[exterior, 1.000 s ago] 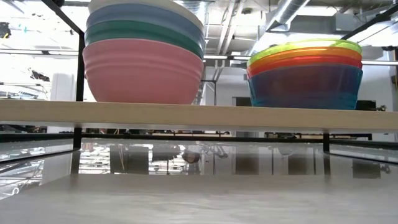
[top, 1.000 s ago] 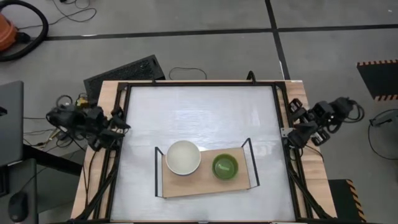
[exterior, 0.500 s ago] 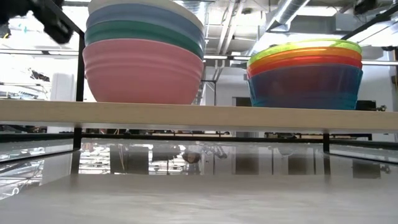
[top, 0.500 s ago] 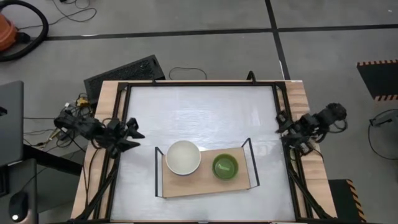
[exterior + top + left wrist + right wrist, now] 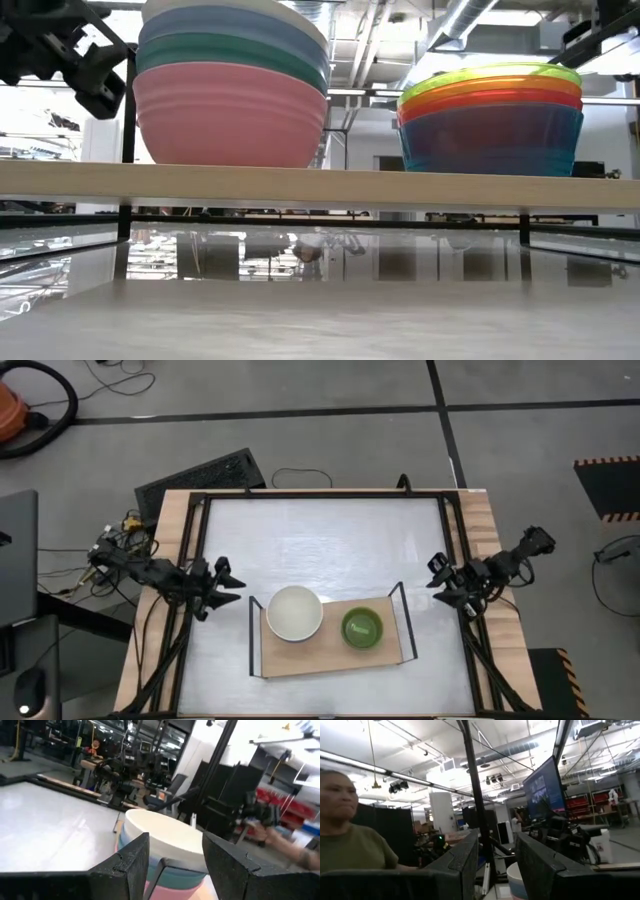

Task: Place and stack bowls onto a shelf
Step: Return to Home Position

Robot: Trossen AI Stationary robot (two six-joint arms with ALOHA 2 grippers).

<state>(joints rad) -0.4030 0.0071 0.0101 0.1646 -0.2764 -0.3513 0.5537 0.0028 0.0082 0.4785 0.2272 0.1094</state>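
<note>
The shelf [image 5: 330, 652] is a light-wood board with black wire ends, standing near the table's front edge. On it rest two stacks of bowls. The left stack [image 5: 230, 90] has pink at the bottom, then teal and blue, with white [image 5: 294, 612] on top. The right stack [image 5: 490, 115] has blue at the bottom, then orange-red, with green [image 5: 362, 627] on top. My left gripper [image 5: 225, 582] hangs open just left of the shelf, facing the white-topped stack [image 5: 165, 840]. My right gripper [image 5: 437, 582] hangs open just right of the shelf. Both hold nothing.
A black frame [image 5: 320, 494] runs round the white tabletop. The shelf's wire ends [image 5: 254, 635] rise beside each gripper. A black ribbed mat [image 5: 200, 478] lies beyond the far left corner. A person [image 5: 345, 840] shows beyond the table in the right wrist view.
Both grippers have come down and swung inward from the table's side edges toward the shelf, the left one toward the right, the right one toward the left. The bowls and the shelf have stayed where they were.
</note>
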